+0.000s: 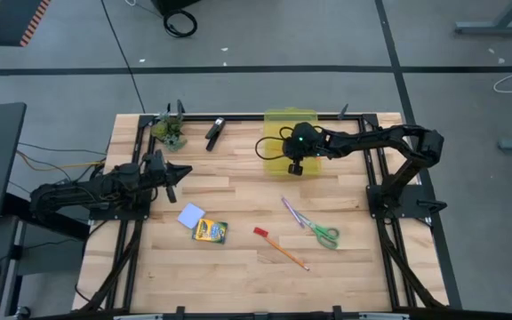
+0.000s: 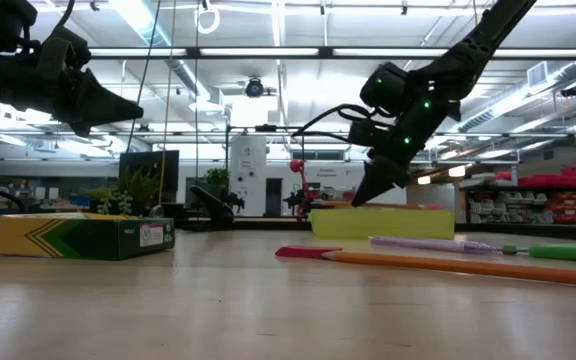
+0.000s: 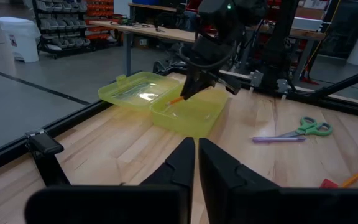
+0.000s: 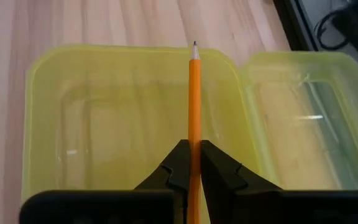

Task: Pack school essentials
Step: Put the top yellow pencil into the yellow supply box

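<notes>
The yellow-green open case point(image 1: 284, 120) sits at the far edge of the counter point(image 1: 238, 196), its lid folded out flat beside it; nothing lies loose in the tray that can be made out. The right pincer point(image 4: 189, 163) hangs directly over the case's tray, clenched on an orange pencil point(image 4: 194, 99) whose sharpened tip points out across the tray. Left of the case along the same edge lie a black clip-like object point(image 1: 214, 132) and a small green clump point(image 1: 169, 132). Nearer than the case, well apart from it, rest the purple pen point(image 1: 290, 212) and green-handled scissors point(image 1: 324, 236), another orange pencil point(image 1: 284, 252) with a tiny red piece point(image 1: 260, 233) at its end, the crayon box point(image 1: 210, 232) and the light-blue pad point(image 1: 190, 215) touching it. The left pincer point(image 3: 196, 163) hovers far left of the case, clenched on nothing
</notes>
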### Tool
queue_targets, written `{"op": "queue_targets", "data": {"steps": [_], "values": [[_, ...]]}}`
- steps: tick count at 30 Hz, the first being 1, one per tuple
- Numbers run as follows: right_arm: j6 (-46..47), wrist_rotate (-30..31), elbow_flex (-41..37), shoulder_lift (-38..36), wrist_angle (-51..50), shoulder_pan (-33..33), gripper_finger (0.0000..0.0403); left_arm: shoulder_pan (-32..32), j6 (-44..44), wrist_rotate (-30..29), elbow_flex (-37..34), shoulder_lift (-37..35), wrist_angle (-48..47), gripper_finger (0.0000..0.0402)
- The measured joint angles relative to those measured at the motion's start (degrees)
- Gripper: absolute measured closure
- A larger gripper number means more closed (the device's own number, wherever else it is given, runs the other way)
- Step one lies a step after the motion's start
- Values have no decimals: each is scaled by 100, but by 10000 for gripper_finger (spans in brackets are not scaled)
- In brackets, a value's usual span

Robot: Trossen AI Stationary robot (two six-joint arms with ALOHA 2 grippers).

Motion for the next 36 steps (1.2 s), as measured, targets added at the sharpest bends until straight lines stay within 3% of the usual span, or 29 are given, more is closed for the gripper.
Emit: {"op": "queue_targets", "data": {"steps": [17,36], "values": [[-750,-923,1,36,148,-532,367,-1,0,0,0,0,0,371],[-1392,-938,4,382,201,-769,367,1,0,1,-2,-1,-2,368]]}}
